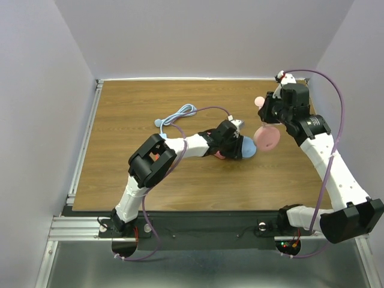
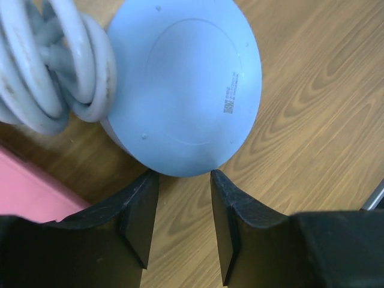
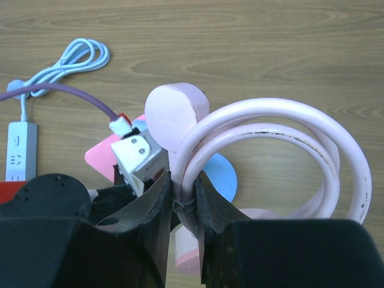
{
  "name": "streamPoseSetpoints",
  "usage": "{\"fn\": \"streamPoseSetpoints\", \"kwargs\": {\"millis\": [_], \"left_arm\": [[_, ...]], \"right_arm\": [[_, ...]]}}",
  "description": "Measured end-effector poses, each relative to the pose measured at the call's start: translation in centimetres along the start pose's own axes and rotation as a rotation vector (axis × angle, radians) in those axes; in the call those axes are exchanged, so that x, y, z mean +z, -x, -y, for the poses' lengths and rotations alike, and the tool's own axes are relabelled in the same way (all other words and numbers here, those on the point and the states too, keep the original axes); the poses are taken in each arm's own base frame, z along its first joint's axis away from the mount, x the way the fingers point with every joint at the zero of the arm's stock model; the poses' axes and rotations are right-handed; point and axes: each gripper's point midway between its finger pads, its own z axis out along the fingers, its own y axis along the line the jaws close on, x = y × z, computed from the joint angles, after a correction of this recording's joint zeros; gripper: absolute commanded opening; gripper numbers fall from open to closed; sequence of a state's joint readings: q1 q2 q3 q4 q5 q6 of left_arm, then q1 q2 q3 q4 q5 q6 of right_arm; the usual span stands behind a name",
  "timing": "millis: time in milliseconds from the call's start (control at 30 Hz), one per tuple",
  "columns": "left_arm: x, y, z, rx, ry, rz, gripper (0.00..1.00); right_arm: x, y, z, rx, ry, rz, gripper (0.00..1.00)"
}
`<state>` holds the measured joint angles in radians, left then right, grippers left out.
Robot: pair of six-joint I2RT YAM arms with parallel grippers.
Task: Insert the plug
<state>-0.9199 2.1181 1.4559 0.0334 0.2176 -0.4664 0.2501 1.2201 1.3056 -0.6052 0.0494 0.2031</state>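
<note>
A pink round plug hangs at the end of a coiled pink cord, and my right gripper is shut on the tied part of that coil. From above, the plug and a pink round body hang under the right gripper, above the table's right half. A light blue power strip lies on the table to the left in the right wrist view. My left gripper is open, its fingertips at the rim of a blue round device with nothing between them.
A pale blue coiled cord lies beside the blue device. A thinner light blue cable loops across the wooden table. A flat pink piece lies under the left gripper. White walls enclose three sides.
</note>
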Motion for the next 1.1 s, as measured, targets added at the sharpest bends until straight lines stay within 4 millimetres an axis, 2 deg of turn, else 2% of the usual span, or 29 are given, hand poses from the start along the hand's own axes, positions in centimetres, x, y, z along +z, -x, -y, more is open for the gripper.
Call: {"fn": "streamPoseSetpoints", "kwargs": {"millis": [133, 233, 333, 400, 467, 567, 600, 667, 733, 833, 933, 1100], "left_arm": [[-0.2, 1.1, -0.7, -0.015, 0.003, 0.027, 0.51], [-1.3, 1.6, -2.1, -0.032, 0.016, 0.05, 0.55], [-3.9, 2.9, -3.0, -0.045, 0.033, 0.091, 0.61], [-6.0, 4.5, -3.0, -0.043, 0.032, 0.142, 0.62], [-8.6, 6.6, -2.3, -0.031, 0.018, 0.208, 0.63], [-11.4, 8.3, -1.5, -0.017, -0.003, 0.28, 0.63], [-12.0, 8.6, -1.8, -0.017, 0.006, 0.298, 0.63], [-12.5, 8.3, -2.7, -0.024, 0.035, 0.309, 0.63], [-12.4, 7.5, -4.4, -0.041, 0.083, 0.302, 0.64], [-11.9, 4.6, -8.0, -0.079, 0.171, 0.244, 0.65], [-11.8, 2.8, -10.3, -0.108, 0.219, 0.208, 0.66], [-12.0, 2.0, -12.7, -0.151, 0.25, 0.2, 0.66]], "right_arm": [[0.0, -1.5, 0.3, 0.0, -0.003, -0.032, 0.01], [0.1, -3.1, 0.3, 0.001, 0.007, -0.071, 0.01], [0.5, -5.1, 0.0, -0.001, 0.038, -0.126, 0.01], [0.6, -6.6, -0.6, -0.005, 0.082, -0.17, 0.01], [0.7, -7.6, -1.3, -0.014, 0.133, -0.203, 0.01], [1.0, -8.8, -2.5, -0.027, 0.219, -0.243, 0.02], [1.0, -9.5, -3.0, -0.031, 0.255, -0.264, 0.02], [1.2, -10.6, -3.6, -0.045, 0.307, -0.296, 0.02], [1.4, -11.8, -4.3, -0.06, 0.368, -0.325, 0.02], [1.8, -13.1, -5.2, -0.09, 0.442, -0.36, 0.02], [2.4, -14.5, -6.2, -0.126, 0.524, -0.396, 0.02], [2.8, -15.9, -7.5, -0.172, 0.596, -0.429, 0.02]]}}
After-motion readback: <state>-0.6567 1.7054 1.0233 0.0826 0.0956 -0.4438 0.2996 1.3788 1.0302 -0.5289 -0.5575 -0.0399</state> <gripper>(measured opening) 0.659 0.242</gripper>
